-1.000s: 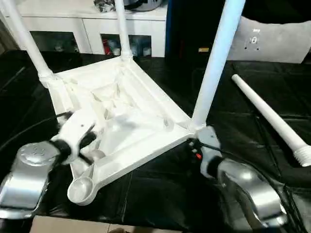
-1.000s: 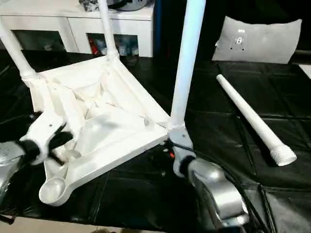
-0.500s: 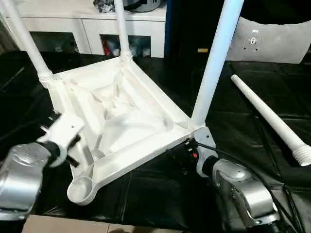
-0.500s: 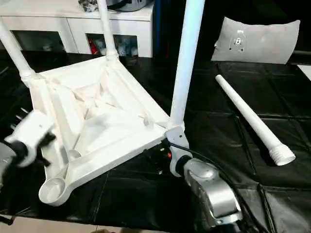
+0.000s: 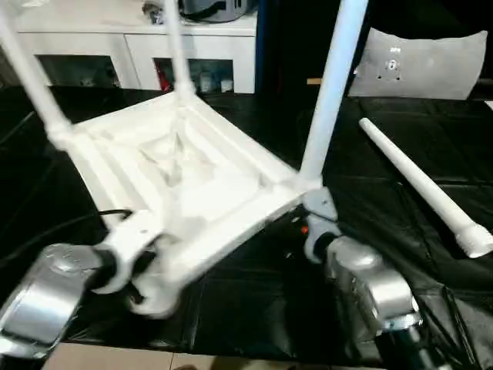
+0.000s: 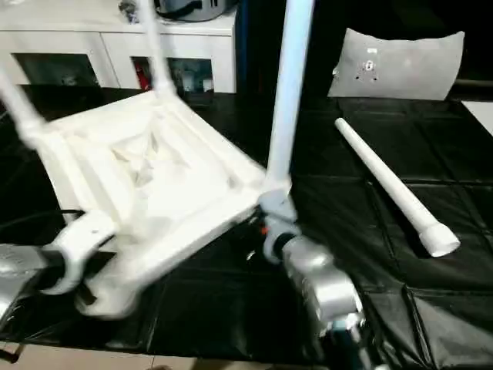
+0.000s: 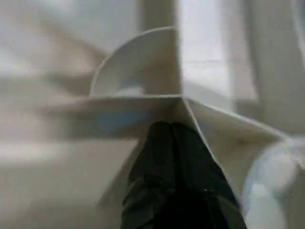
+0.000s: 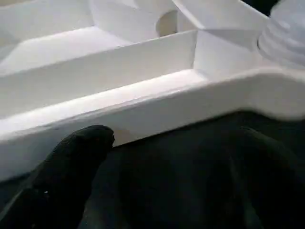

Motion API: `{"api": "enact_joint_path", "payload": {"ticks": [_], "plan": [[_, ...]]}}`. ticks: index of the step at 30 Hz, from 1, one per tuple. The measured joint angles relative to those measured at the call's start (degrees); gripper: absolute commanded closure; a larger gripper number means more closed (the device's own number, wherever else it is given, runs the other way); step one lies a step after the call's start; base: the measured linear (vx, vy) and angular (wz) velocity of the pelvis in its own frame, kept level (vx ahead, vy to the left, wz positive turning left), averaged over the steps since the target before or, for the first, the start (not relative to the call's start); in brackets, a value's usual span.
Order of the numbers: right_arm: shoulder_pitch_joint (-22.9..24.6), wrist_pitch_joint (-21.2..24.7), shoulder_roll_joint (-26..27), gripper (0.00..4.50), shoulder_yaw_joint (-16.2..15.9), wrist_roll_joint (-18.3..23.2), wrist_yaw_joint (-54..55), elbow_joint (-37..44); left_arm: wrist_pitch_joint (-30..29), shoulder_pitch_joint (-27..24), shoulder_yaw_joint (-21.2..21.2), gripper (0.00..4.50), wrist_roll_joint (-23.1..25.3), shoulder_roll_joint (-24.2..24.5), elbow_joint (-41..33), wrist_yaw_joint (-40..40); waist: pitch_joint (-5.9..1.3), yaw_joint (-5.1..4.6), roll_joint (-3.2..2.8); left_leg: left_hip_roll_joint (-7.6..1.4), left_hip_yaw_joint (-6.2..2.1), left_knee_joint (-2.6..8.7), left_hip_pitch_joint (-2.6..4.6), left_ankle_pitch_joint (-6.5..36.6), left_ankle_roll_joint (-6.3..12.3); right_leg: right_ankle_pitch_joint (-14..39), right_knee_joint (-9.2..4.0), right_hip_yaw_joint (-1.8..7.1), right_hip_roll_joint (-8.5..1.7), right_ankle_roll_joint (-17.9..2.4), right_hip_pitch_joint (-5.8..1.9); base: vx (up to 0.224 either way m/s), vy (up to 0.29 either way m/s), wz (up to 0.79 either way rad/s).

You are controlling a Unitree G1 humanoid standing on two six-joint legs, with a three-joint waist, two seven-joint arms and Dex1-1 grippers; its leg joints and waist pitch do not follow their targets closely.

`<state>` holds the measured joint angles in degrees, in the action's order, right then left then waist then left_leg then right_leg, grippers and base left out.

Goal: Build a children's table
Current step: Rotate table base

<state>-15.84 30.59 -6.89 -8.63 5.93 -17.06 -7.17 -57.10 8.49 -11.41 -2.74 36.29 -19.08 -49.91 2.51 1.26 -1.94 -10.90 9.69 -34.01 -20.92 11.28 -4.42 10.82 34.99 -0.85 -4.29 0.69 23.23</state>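
on my left, my left gripper (image 7: 174, 143), fingers clenched together and grasping nothing, has swung in against the near rim of the upside-down table top (image 5: 185, 173), which has since tipped up at that near corner and blurs, so i judge i'm shifting it to free the empty socket for the last leg (image 5: 420, 185), lying loose on the black mat (image 5: 254, 308) at about three o'clock. on my right, my right gripper (image 8: 157, 157) stays spread wide under the top's edge near a fitted leg (image 5: 331, 85). the empty socket is smeared by blur, and the three fitted legs are cut off at twelve o'clock.
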Motion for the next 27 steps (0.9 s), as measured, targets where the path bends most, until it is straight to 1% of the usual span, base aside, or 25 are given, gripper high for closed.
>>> {"api": "enact_joint_path", "payload": {"ticks": [2, 6, 8, 11, 14, 16, 18, 19, 20, 21, 22, 24, 25, 27], "plan": [[-0.57, -0.46, -0.27, 0.00, 0.68, -0.12, 0.00, -0.87, 0.66, 1.28, -1.62, 4.48, -0.88, -1.22, 0.58, -1.31, 0.00, -0.28, -0.01, -0.04, 0.00, 0.05, -0.05, 0.00, 0.00, 0.01, 0.00, -0.04, 0.04, 0.01, 0.05, 0.000, 0.000, 0.00], [-0.85, -1.27, -1.04, 0.00, 1.53, -0.76, 0.07, -1.15, 2.74, 3.55, -3.99, 4.48, -1.66, -4.53, 3.34, -2.28, 0.00, -0.39, -0.04, -0.05, 0.01, 0.06, -0.05, 0.00, -0.01, 0.01, 0.01, -0.04, 0.05, 0.01, 0.07, 0.000, 0.000, 0.00], [-1.35, -1.63, -1.28, 0.00, 2.09, -1.12, 0.36, -1.94, 5.34, 6.16, -5.24, 4.48, -1.69, -8.09, 7.76, -1.65, 0.01, -0.32, -0.07, -0.03, 0.01, -0.01, -0.03, -0.02, 0.00, -0.03, 0.02, -0.03, 0.02, -0.05, 0.04, 0.000, 0.000, 0.00], [-1.57, -1.96, -1.55, 0.00, 2.74, -1.22, 0.45, -1.85, 9.39, 9.49, -5.39, 4.48, -1.42, -12.95, 13.60, 1.15, 0.06, -0.27, -0.18, -0.02, 0.00, -0.12, -0.04, -0.02, 0.00, -0.11, 0.02, -0.03, 0.00, -0.09, 0.00, 0.000, 0.000, 0.00], [-1.18, -1.96, -2.21, 0.00, 3.19, -1.25, 0.63, -0.92, 13.38, 11.97, -5.20, 4.48, -1.22, -16.55, 18.43, 4.08, 0.09, -0.01, -0.31, -0.01, -0.01, -0.16, -0.06, -0.02, 0.01, -0.14, 0.00, -0.02, -0.01, -0.08, -0.02, 0.000, 0.000, 0.00], [-0.97, -1.96, -2.92, 0.00, 4.03, -1.36, 1.19, 0.23, 16.75, 13.18, -4.92, 4.48, -0.85, -19.21, 21.48, 6.94, 0.19, 0.40, -0.55, 0.00, -0.01, -0.22, -0.11, -0.02, 0.02, -0.14, -0.01, -0.02, -0.03, -0.07, -0.02, 0.000, 0.000, 0.00], [-0.79, -1.85, -3.05, 0.00, 5.06, -1.17, 1.67, 2.43, 19.53, 13.86, -4.38, 4.48, -0.80, -21.04, 22.83, 9.54, 0.32, 0.49, -0.82, -0.03, -0.02, -0.22, -0.15, -0.02, 0.02, -0.14, -0.01, -0.03, -0.01, -0.07, 0.02, 0.000, 0.000, 0.00], [-0.39, -1.69, -3.05, 0.00, 5.67, -0.82, 1.71, 4.01, 20.56, 13.84, -3.76, 4.48, -0.93, -21.77, 22.70, 10.51, 0.31, 0.50, -0.95, -0.03, -0.01, -0.22, -0.16, -0.01, 0.03, -0.13, -0.02, -0.04, -0.01, -0.06, 0.02, 0.000, 0.000, 0.00], [0.16, -1.14, -3.09, 0.00, 6.52, -0.30, 1.75, 6.21, 21.33, 13.11, -1.74, 4.48, -1.64, -23.25, 22.05, 11.97, 0.32, 0.51, -1.15, -0.03, -0.01, -0.21, -0.18, 0.01, 0.06, -0.13, -0.05, -0.04, -0.01, -0.05, 0.02, 0.000, 0.000, 0.00], [1.03, -0.69, -3.11, 0.00, 7.81, 0.66, 1.79, 8.97, 22.29, 11.49, 1.63, 4.48, -2.74, -25.21, 20.29, 14.07, 0.33, 0.46, -1.30, -0.03, 0.00, -0.20, -0.19, 0.05, 0.11, -0.10, -0.06, -0.04, -0.01, -0.02, 0.02, 0.000, 0.000, 0.00], [1.54, -0.48, -3.22, 0.00, 8.62, 1.15, 1.90, 10.53, 22.74, 10.77, 3.35, 4.48, -3.53, -25.94, 19.33, 15.31, 0.31, 0.48, -1.33, -0.06, 0.00, -0.18, -0.18, 0.05, 0.11, -0.08, -0.06, -0.07, 0.00, -0.01, 0.02, 0.000, 0.000, 0.00], [3.23, 1.36, -3.05, 0.00, 10.06, 2.21, 2.28, 14.63, 24.93, 7.73, 7.47, 4.48, -4.57, -27.40, 16.19, 18.79, 0.28, 0.36, -1.37, -0.11, 0.01, -0.15, -0.19, 0.05, 0.10, -0.06, -0.06, -0.09, 0.05, 0.01, 0.00, 0.000, 0.000, 0.00], [4.21, 2.15, -2.81, 0.00, 10.38, 2.73, 2.31, 16.30, 24.92, 6.43, 8.81, 4.17, -4.89, -28.01, 14.77, 19.92, 0.28, 0.38, -1.37, -0.11, 0.01, -0.13, -0.18, 0.05, 0.10, -0.04, -0.06, -0.09, 0.05, 0.03, -0.01, 0.000, 0.000, 0.00], [7.80, 4.77, -1.60, 0.00, 10.45, 4.18, 2.94, 21.27, 24.40, 1.82, 10.79, 4.17, -5.34, -28.92, 10.26, 22.78, 0.28, 0.36, -1.36, -0.12, 0.01, -0.10, -0.16, 0.05, 0.09, 0.04, -0.06, -0.08, 0.05, 0.16, -0.05, 0.000, 0.000, 0.00]]}}
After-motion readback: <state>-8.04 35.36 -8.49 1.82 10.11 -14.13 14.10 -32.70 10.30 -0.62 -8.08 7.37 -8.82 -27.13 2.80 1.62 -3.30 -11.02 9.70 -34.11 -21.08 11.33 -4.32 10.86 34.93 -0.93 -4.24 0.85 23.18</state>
